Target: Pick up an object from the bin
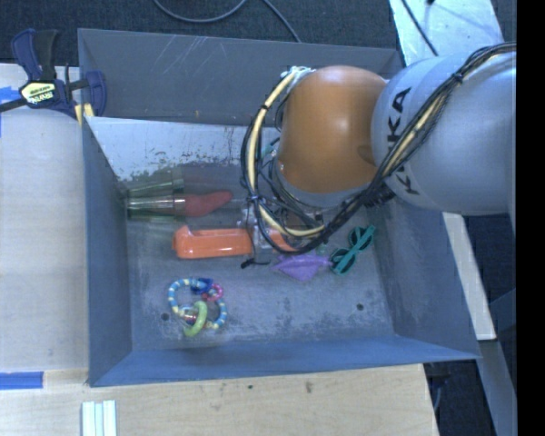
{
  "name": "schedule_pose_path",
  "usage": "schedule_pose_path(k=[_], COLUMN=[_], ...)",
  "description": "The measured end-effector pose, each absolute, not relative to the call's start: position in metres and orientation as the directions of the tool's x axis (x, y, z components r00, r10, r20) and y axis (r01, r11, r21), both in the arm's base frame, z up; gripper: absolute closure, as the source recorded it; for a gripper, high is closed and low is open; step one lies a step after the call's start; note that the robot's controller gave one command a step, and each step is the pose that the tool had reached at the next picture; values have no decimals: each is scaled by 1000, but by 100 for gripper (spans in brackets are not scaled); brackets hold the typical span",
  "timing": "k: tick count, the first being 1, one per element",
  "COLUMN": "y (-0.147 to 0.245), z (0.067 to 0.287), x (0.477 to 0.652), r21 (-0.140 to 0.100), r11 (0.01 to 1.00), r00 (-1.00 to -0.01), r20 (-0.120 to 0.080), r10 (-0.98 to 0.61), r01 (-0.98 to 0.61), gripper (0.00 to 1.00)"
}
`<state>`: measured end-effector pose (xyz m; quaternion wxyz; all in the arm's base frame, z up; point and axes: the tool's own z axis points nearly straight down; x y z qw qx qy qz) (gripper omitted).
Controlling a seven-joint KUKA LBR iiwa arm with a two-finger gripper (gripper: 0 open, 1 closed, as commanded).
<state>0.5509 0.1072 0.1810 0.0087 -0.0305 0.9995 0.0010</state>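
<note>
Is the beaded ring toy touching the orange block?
No, a clear gap separates the beaded ring toy from the orange block.

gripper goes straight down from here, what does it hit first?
Most likely the right end of the orange block, which lies under the gripper mid-bin. The purple piece lies close beside that spot. Depth is hard to judge from above.
</note>
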Motion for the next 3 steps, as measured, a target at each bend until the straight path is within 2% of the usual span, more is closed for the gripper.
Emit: schedule_pose_path(k=[1, 2, 3], y=[107, 109, 143], z=[181, 214, 277], x=[551, 549, 557], r21=[2, 0, 1], r11=[998, 998, 991], r00=[-998, -998, -991], r20=[-17, -9, -20], r10=[-61, -70, -133], r01=[-61, -70, -133], gripper=[100, 100, 100])
